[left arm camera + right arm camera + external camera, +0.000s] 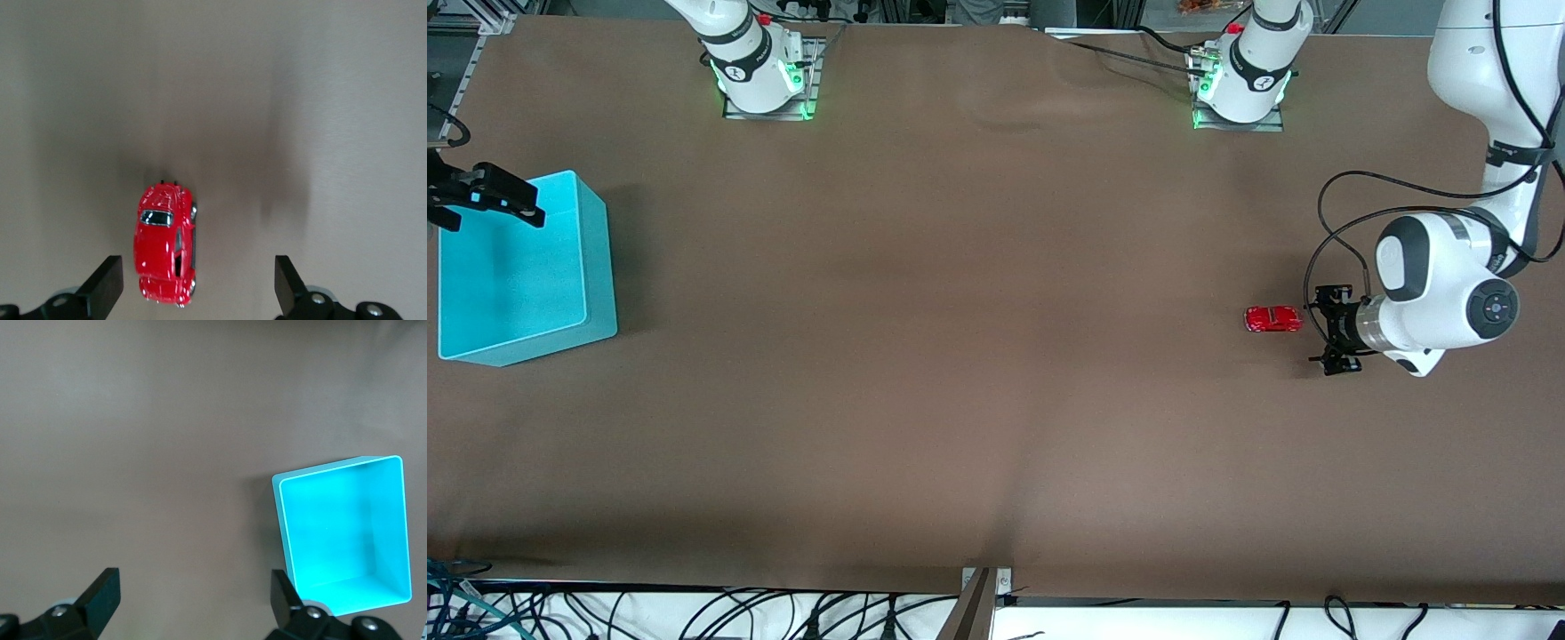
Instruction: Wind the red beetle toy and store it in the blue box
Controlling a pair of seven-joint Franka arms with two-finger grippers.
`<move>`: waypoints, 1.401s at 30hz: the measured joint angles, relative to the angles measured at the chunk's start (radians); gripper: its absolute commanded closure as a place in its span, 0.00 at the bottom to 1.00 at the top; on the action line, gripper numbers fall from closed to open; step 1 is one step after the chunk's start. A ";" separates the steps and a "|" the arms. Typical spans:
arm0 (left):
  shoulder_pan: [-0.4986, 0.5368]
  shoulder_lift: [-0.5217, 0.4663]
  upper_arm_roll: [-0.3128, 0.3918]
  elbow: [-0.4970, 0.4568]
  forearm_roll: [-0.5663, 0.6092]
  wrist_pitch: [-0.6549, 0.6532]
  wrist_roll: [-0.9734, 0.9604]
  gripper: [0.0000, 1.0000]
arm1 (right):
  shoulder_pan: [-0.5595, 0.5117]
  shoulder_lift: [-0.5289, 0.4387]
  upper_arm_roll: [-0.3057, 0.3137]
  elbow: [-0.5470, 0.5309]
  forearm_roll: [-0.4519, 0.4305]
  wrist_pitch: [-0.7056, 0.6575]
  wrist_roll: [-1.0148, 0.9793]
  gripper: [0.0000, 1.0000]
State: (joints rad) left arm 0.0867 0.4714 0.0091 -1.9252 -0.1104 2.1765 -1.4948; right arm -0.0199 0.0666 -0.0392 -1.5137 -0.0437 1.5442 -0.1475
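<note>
The red beetle toy (pixel 1273 318) is a tiny glossy car that stands on the brown table toward the left arm's end. My left gripper (pixel 1332 327) is low beside it, open. In the left wrist view the red beetle toy (pixel 163 243) has its tail end just between the spread fingertips (pixel 103 283), touching neither. The blue box (pixel 600 267) stands open-topped and holds nothing, at the right arm's end. My right gripper (pixel 487 206) hangs open over its corner. In the right wrist view, the blue box (pixel 281 520) lies beside one of the fingers (pixel 287 593), and my right gripper (pixel 193 597) holds nothing.
The two arm bases (pixel 760 76) (pixel 1240 84) glow green along the table's back edge. A black cable loop (pixel 1325 231) hangs from the left arm above the toy. A metal bracket (pixel 980 604) and loose cables (pixel 480 604) lie at the edge nearest the camera.
</note>
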 measured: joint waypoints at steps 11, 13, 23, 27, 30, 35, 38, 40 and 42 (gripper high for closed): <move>-0.003 0.000 -0.027 -0.057 -0.029 0.064 -0.011 0.00 | 0.000 0.001 0.000 0.000 0.000 0.007 0.000 0.00; -0.004 0.000 -0.036 -0.076 -0.032 0.086 -0.013 0.00 | 0.000 0.001 0.000 0.000 0.000 0.008 0.000 0.00; -0.008 0.000 -0.048 -0.133 -0.034 0.125 -0.023 0.00 | 0.000 0.001 0.000 0.000 0.000 0.009 0.000 0.00; -0.008 0.000 -0.048 -0.143 -0.034 0.125 -0.024 0.03 | 0.000 0.001 0.000 0.000 0.000 0.010 0.000 0.00; -0.008 0.000 -0.048 -0.152 -0.034 0.125 -0.024 0.23 | 0.000 0.001 0.000 0.000 0.000 0.011 0.000 0.00; -0.007 0.000 -0.048 -0.159 -0.034 0.127 -0.025 0.78 | 0.000 0.001 0.000 0.000 0.000 0.017 0.000 0.00; -0.007 0.000 -0.048 -0.159 -0.034 0.130 -0.025 1.00 | 0.000 0.001 0.000 0.000 0.000 0.017 0.000 0.00; -0.007 0.000 -0.048 -0.159 -0.034 0.132 -0.025 1.00 | 0.000 0.001 0.000 0.000 0.000 0.017 0.000 0.00; -0.007 0.000 -0.048 -0.159 -0.034 0.133 -0.025 1.00 | 0.000 0.001 0.000 0.000 0.000 0.017 0.000 0.00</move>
State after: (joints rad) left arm 0.0793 0.4709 -0.0388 -2.0844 -0.1443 2.3099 -1.5197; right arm -0.0199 0.0680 -0.0392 -1.5137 -0.0438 1.5617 -0.1475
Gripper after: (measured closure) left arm 0.489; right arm 0.000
